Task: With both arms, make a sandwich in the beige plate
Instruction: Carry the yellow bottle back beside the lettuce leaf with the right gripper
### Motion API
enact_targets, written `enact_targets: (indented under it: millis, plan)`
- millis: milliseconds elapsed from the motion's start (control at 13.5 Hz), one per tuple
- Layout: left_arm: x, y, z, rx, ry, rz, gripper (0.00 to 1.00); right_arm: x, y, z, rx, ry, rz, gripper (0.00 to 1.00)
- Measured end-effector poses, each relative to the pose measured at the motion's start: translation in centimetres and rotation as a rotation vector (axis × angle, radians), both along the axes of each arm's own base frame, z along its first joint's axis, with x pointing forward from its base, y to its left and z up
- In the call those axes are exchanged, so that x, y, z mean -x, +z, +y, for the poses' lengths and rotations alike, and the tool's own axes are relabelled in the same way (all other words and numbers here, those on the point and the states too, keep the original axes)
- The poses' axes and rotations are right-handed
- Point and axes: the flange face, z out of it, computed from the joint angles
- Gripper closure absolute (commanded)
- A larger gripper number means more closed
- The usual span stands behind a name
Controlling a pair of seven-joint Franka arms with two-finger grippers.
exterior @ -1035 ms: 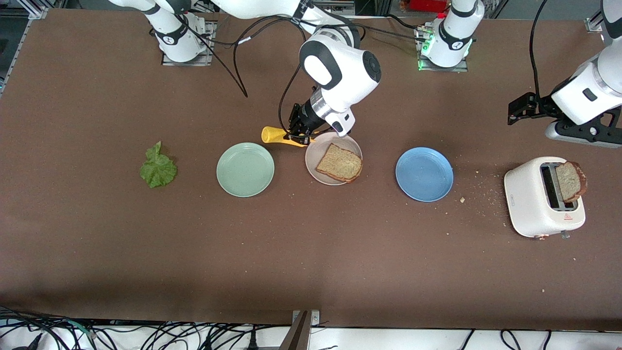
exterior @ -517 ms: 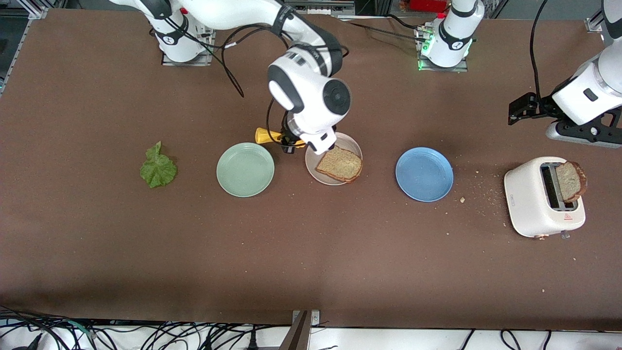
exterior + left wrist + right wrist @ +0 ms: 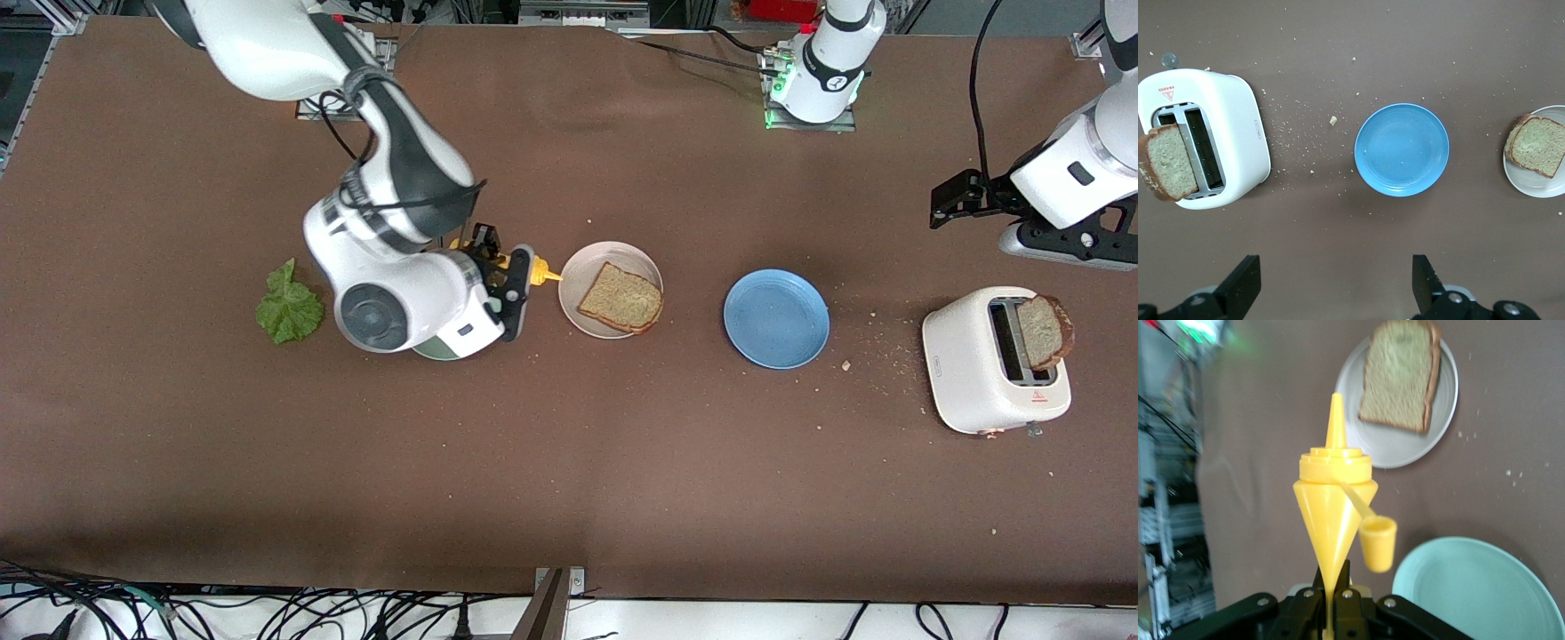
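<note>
Brown counter [image 3: 622, 462] carries the beige plate [image 3: 578, 276], one bread slice [image 3: 621, 299] on it. Right tool [image 3: 508, 277] clamps the yellow bottle [image 3: 532, 267], nozzle toward the plate; setting it down seems next. Left tool [image 3: 1331, 293] waits open above the counter near the toaster [image 3: 987, 364]; lettuce [image 3: 289, 307] lies at the right arm's end.

Even, bright overhead light; soft shadows; one wrist view partly blurred.

The worktop [image 3: 569, 462] is evenly lit, darkening along its near edge. The toaster [image 3: 991, 360] and blue plate [image 3: 776, 319] cast faint shadows. In the right wrist view the yellow squeeze bottle [image 3: 1335, 500] looks soft and the background rack smears.
</note>
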Motion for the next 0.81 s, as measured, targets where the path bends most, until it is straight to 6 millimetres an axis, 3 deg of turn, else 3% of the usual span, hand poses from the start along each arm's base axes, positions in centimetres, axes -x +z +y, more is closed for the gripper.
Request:
enact_targets:
  millis: [148,296,443,813]
  plan:
    - [0.0,0.0,0.0,0.0,0.0,0.0,0.0,-3.0,1.0,-5.0,-0.219,-0.079,0.047,1.0]
    - [0.0,0.0,0.0,0.0,0.0,0.0,0.0,-5.4,0.3,-9.8,-0.416,-0.131,0.063,1.0]
    - [0.0,0.0,0.0,0.0,0.0,0.0,0.0,-7.0,-1.9,-13.5,-0.59,-0.138,0.057,1.0]
    - [0.0,0.0,0.0,0.0,0.0,0.0,0.0,-7.8,-9.6,-18.8,-0.92,-0.048,0.013,1.0]
